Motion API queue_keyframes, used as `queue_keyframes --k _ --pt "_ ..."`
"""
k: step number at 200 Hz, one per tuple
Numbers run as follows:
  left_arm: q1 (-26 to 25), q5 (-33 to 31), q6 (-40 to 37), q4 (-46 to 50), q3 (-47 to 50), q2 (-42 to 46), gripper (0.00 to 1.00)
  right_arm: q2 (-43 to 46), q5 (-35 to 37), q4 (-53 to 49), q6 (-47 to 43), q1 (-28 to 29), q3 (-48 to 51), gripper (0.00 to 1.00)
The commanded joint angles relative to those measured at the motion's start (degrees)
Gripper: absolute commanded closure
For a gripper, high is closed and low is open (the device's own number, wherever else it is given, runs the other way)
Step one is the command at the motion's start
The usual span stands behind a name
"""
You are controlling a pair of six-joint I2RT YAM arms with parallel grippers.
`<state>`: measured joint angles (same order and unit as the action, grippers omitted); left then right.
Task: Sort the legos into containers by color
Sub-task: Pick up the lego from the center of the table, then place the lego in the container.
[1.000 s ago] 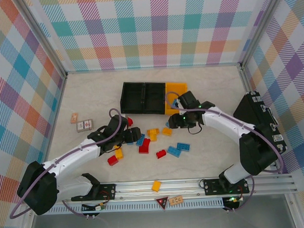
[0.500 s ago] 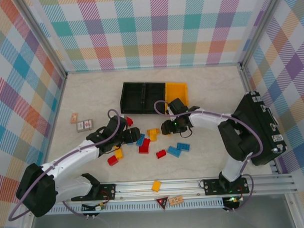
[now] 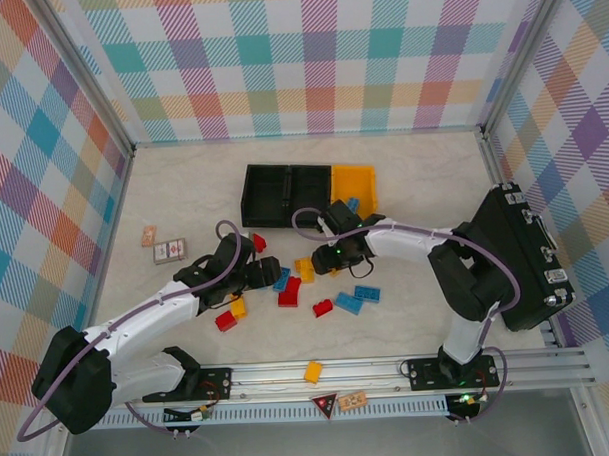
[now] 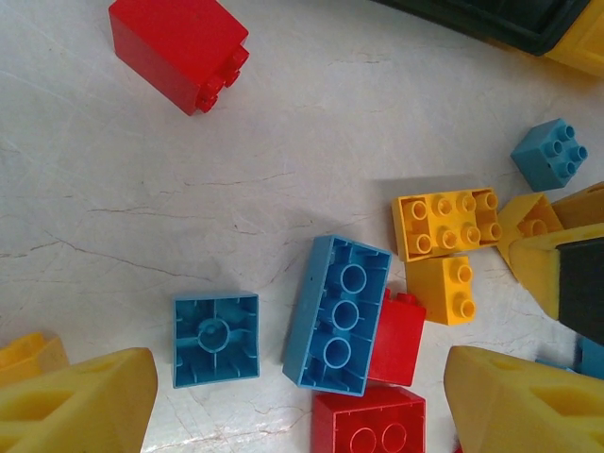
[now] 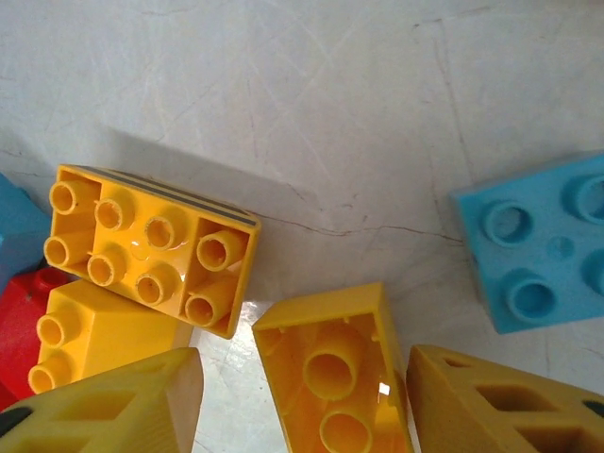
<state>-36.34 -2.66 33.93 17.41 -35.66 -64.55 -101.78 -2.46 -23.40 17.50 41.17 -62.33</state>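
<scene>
- Two arms are out over the worktop (image 3: 183, 192), but only one has really moved. A second ago the right pincer (image 5: 302, 366) was up by the front edge of the yellow bin (image 3: 365, 176). Now it has swung away and come down to the pile of legos (image 3: 306, 278) just in front of the yellow bin.
- With that arm out of the way, a small blue brick (image 3: 353, 203) shows lying inside the yellow bin. My guess is that it was just dropped there, but I cannot be sure.
- The right pincer is spread, with one finger on each side of an upside-down yellow brick (image 5: 330, 382). There is a little gap on one side, so it is not pinching yet.
- The left pincer (image 4: 297, 377) has hardly moved. It hangs over the side of the pile farther from the yellow bin. It is spread wide and holds nothing, and a long blue brick (image 4: 338, 316) lies on its back under it.
- So one trip looks done and the next is starting, and the yellow brick looks like the next one to be picked up.
- Most of the legos are still loose on the worktop in front of the yellow bin. The two black bins (image 3: 283, 197) joined to it are too dark to see into.
</scene>
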Motion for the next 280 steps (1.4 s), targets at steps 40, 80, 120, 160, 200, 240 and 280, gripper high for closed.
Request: queue_keyframes --k 40,80,120,160,200,240,280 --pt "-0.47 -0.67 1.48 -0.97 1.69 -0.20 0.20 -3.43 5.08 -4.11 -0.97 1.90 -2.89 0.56" --pt "-0.46 -0.95 1.71 -0.99 1.87 -0.31 0.20 -3.15 6.41 -4.76 -0.96 2.17 -2.71 0.67" --pt "-0.49 -0.82 1.93 -3.24 1.30 -0.78 0.20 0.52 6.61 -5.93 -0.92 2.16 -2.84 0.72" --pt "-0.48 -1.36 2.59 -3.57 0.47 -0.47 0.20 2.32 7.96 -11.00 -1.47 2.10 -8.86 0.73" --pt "-0.49 -2.50 2.88 -2.23 0.23 0.53 0.20 -1.92 8.41 -14.96 -0.99 1.39 -19.42 0.73" --pt "-0.49 -3.73 3.66 -1.96 1.28 2.83 0.20 -10.60 9.08 -18.53 0.12 -0.67 -32.83 0.73" --pt "-0.49 -4.48 4.03 0.13 2.43 4.66 0.20 -20.12 9.50 -22.60 1.69 -3.07 -45.37 0.72"
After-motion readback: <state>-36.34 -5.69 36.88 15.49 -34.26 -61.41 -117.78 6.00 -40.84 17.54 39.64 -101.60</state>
